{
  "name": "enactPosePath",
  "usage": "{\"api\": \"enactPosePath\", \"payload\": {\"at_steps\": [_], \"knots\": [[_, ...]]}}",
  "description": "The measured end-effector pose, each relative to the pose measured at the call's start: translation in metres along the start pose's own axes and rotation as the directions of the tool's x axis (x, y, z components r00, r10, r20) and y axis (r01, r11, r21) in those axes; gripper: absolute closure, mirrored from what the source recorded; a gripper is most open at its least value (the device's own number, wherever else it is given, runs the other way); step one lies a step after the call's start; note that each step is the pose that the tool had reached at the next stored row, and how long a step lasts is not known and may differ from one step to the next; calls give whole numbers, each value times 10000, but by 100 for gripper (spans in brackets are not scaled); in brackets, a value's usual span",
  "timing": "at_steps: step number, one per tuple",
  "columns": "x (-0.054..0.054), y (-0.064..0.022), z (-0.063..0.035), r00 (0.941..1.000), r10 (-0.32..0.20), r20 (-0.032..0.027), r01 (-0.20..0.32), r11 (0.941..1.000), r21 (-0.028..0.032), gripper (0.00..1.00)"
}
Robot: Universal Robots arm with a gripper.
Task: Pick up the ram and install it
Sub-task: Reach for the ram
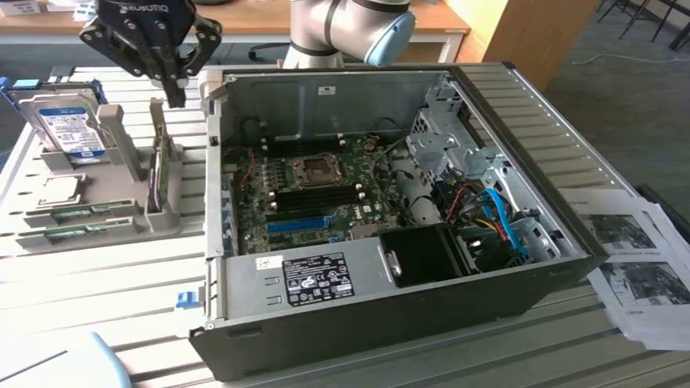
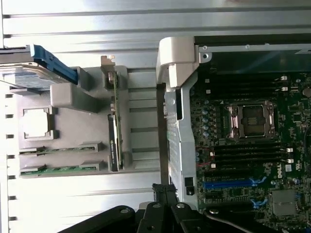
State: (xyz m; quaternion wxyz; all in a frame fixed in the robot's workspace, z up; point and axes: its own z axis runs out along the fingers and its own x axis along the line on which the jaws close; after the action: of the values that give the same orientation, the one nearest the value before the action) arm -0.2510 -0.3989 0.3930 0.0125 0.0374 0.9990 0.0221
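Above the slatted bench (image 1: 108,283), the jaws hang pressed together and pinch nothing. Their dark fingertips (image 1: 174,81) point down into open air. Below that gap sits the grey holder (image 1: 121,149) with its posts.

An expansion card stands on edge in the holder between 2 grey posts, on the side nearest the computer case (image 1: 561,145). The jaws are above it and well apart from it. The ram, 2 thin green sticks (image 1: 67,215), lies low in the holder. A hard drive (image 1: 60,121) stands propped to the exterior view's left of the jaws.

A narrow strip of bare bench separates the holder from the case's upright wall edge, which rises just beside the expansion card's row. The case is open on top, with walls around the motherboard (image 1: 313,194) on all 4 sides.

The exterior view takes in the arm (image 1: 345,28) behind the case and loose papers (image 1: 636,259) on the exterior view's right. The wrist view looks straight down past the fingertips (image 2: 165,194). There the expansion card reads as a thin green line in the holder (image 2: 77,126), beside the case rim (image 2: 177,63). On the motherboard it shows the CPU socket (image 2: 252,119), black slots (image 2: 248,150) and 1 blue slot (image 2: 228,184).
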Motion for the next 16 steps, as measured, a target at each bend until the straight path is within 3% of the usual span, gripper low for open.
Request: {"api": "enactPosePath", "payload": {"at_steps": [16], "knots": [[445,-33,-7,10000,-1,0,1,10000,-1,91]]}}
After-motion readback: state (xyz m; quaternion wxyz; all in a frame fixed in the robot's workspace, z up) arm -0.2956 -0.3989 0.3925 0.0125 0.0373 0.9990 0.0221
